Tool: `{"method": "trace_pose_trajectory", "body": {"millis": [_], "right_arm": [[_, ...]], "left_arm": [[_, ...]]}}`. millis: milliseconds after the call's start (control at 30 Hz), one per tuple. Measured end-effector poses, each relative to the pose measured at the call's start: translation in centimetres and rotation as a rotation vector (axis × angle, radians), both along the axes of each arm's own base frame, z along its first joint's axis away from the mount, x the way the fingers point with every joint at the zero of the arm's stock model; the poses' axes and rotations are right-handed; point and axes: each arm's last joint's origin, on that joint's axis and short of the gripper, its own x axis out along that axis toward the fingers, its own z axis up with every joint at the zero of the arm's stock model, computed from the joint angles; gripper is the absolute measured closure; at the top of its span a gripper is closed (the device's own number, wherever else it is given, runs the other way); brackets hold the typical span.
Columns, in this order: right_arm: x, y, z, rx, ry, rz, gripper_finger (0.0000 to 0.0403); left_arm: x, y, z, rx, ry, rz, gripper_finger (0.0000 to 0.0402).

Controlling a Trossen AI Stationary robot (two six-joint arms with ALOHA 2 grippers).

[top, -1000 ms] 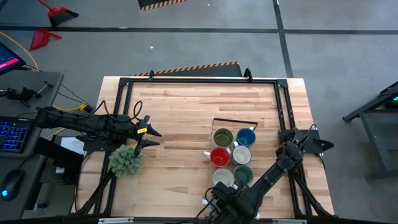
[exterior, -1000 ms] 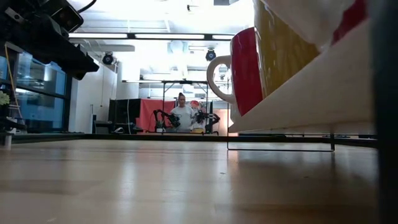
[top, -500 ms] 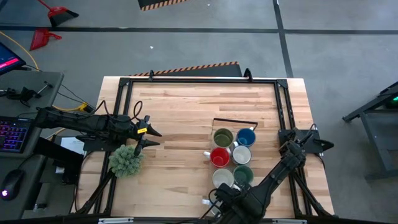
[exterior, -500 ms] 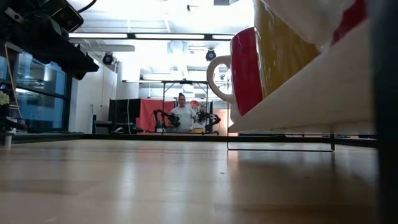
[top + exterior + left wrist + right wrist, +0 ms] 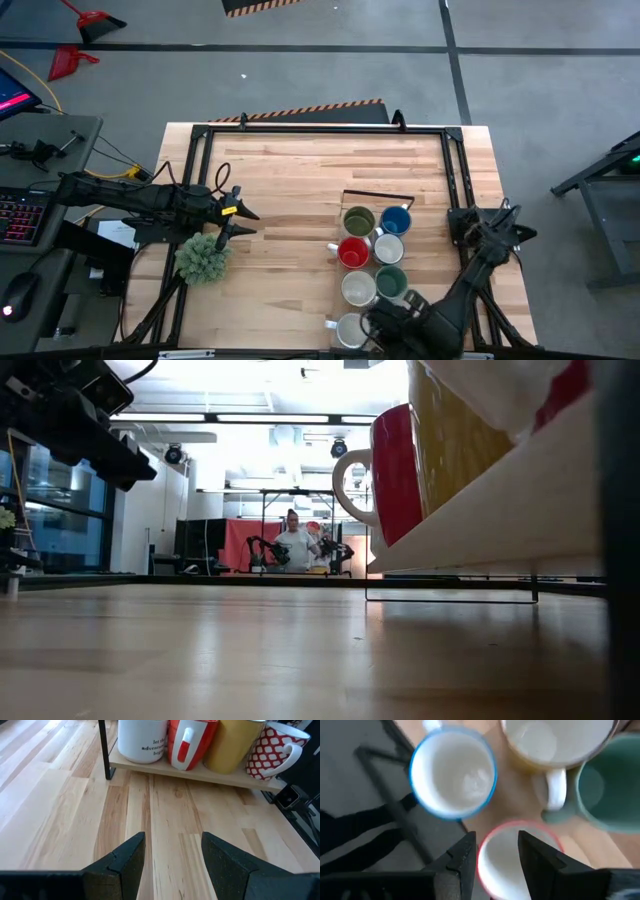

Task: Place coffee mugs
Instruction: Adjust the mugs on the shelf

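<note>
Seven mugs (image 5: 358,288) visible from above: one olive (image 5: 358,220), one blue (image 5: 396,220), one red (image 5: 352,252), one teal (image 5: 391,282), three white (image 5: 388,248). One plant (image 5: 203,258), two arms (image 5: 150,200).

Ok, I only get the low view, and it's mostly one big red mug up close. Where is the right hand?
Observer: The right hand is at the edge of the wooden table nearest the robot's base. It is open, right above a red-rimmed white ceramic mug.
Operator: Is the left hand busy too?
Observer: No. The left hand is open and empty. It hangs over bare wood and faces the glossy red ceramic mug.
Operator: Is there anything else that isn't a mug?
Observer: Yes, a bushy green artificial plant stands on the table by the left arm.
</note>
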Motion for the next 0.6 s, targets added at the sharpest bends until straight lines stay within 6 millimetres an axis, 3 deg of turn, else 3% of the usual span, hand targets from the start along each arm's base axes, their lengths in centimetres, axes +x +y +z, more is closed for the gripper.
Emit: {"method": "trace_pose_trajectory", "body": {"millis": [233, 600], "right_arm": [[-2.7, 2.0, 0.4, 0.075, 0.054, 0.026, 0.0279], [-5.8, 4.2, -0.2, 0.116, 0.064, -0.147, 0.0302]], "left_arm": [[0.0, 0.0, 0.0, 0.001, 0.002, 0.000, 0.0218], [0.0, 0.0, 0.0, 0.001, 0.002, 0.000, 0.0218]]}}
